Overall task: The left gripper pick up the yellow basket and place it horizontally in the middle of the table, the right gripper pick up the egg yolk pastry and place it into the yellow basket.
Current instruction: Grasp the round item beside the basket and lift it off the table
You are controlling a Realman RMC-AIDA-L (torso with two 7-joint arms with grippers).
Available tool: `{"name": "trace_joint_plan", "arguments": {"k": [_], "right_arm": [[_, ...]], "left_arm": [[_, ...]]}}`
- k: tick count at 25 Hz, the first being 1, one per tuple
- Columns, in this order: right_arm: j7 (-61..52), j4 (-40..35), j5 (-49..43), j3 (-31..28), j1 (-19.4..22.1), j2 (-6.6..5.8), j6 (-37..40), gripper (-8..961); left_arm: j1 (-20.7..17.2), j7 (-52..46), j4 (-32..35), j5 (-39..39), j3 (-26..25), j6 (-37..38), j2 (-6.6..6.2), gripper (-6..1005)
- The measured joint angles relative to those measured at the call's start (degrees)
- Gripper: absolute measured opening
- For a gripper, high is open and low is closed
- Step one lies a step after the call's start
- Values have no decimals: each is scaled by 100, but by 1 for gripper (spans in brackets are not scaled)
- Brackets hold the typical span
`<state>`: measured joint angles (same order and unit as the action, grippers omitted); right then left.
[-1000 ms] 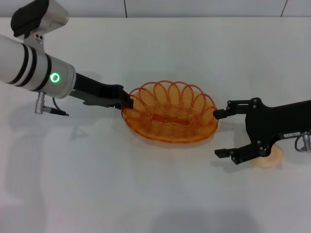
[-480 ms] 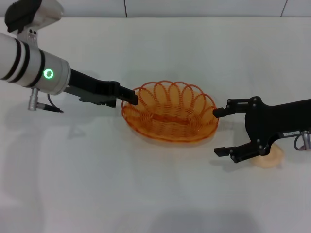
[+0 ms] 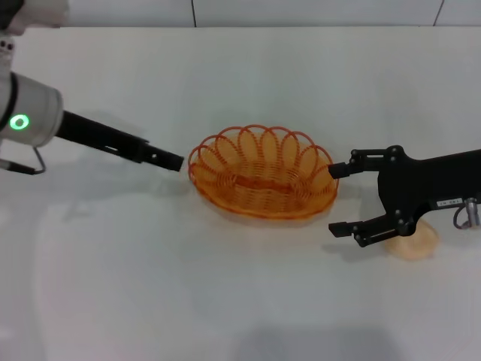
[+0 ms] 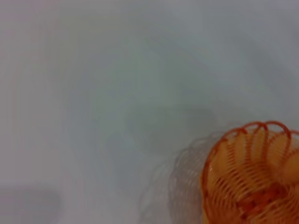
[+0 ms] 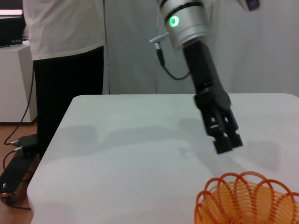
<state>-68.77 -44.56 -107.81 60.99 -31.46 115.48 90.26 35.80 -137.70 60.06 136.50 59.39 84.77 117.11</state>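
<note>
Left gripper (image 3: 174, 161) withdrawn from yellow basket (image 3: 261, 183), right gripper (image 3: 336, 199) fingers wide apart, empty

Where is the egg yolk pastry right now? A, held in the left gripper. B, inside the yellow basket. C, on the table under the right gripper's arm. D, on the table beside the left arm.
C: the egg yolk pastry lies on the table partly hidden under the right gripper arm, outside the yellow basket and far from the left gripper.
</note>
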Motion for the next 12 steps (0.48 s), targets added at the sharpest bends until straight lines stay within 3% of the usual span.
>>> {"name": "trace_joint_plan", "arguments": {"k": [9,12], "right_arm": [[-342,-48,2,0,14,0,-17,869],[-460,-55,0,0,16,-8,-17,869]], "left_arm": [[-825,2604,392,-3,-14,-98,83,851],[-1018,3322,399,-146,-102,-230,166,850]]}}
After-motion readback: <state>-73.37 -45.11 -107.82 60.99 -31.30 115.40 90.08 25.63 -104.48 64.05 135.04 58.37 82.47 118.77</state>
